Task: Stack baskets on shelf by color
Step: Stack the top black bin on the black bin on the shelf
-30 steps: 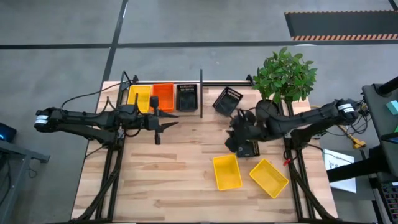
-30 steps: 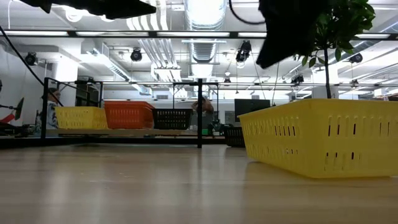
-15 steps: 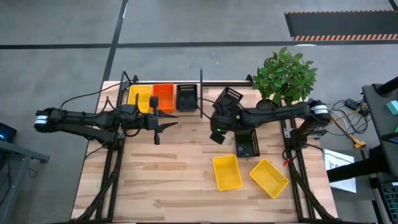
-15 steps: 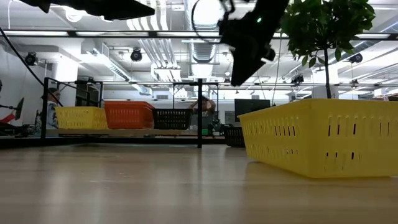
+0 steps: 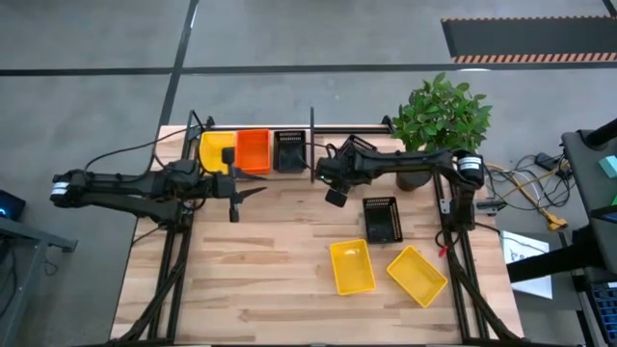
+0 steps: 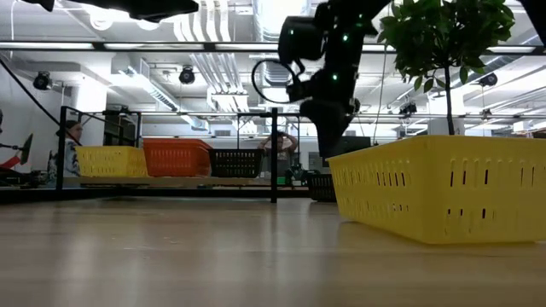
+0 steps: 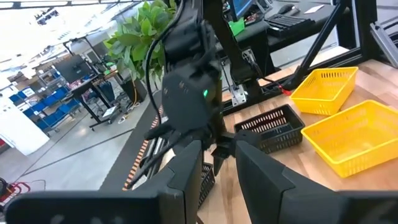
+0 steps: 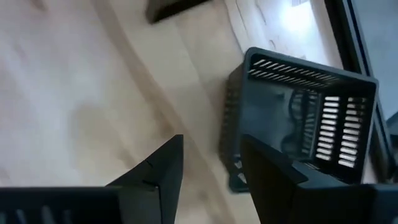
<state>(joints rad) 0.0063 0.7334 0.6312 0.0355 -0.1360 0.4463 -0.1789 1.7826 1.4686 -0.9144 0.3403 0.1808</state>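
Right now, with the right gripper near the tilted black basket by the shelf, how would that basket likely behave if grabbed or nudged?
The black basket is slotted thin plastic, so it is probably light and fairly stiff. It sits skewed by the shelf, so a nudge may slide or tip it. The right gripper has open fingers; pinching one thin wall could let it swing.

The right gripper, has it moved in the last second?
Yes. The right gripper has swung left and toward the shelf, leaving the black basket behind on the table.
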